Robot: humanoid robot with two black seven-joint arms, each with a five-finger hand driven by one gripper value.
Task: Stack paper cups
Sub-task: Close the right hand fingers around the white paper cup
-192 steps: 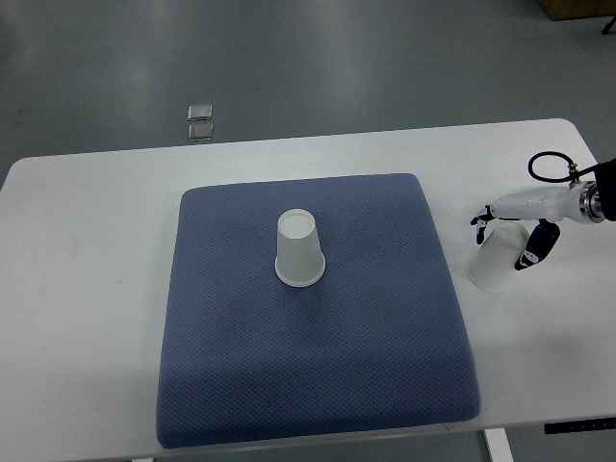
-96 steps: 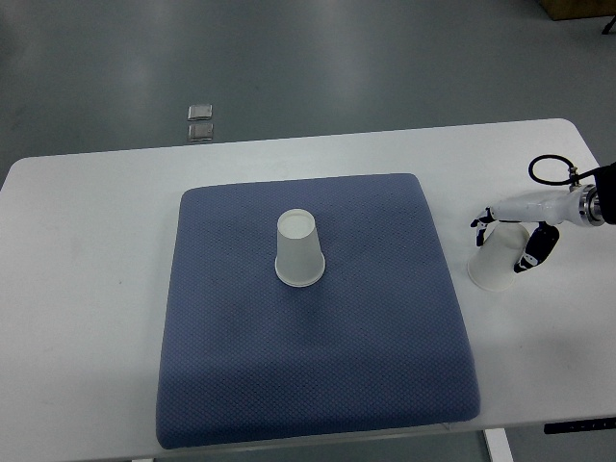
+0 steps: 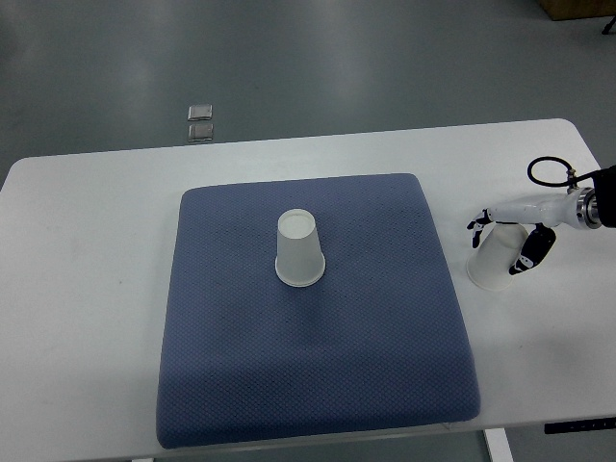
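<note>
Top view shows the right hand open around a paper cup on the bench; over the last second its wrist has moved forward slightly. A second cup, its stacking target, stands upside-down on the blue mat well to the hand's left.

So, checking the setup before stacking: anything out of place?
One cup stands upside down on the mat; the other cup sits off the mat on the table, under the right hand. Nothing spilled or damaged.
</note>
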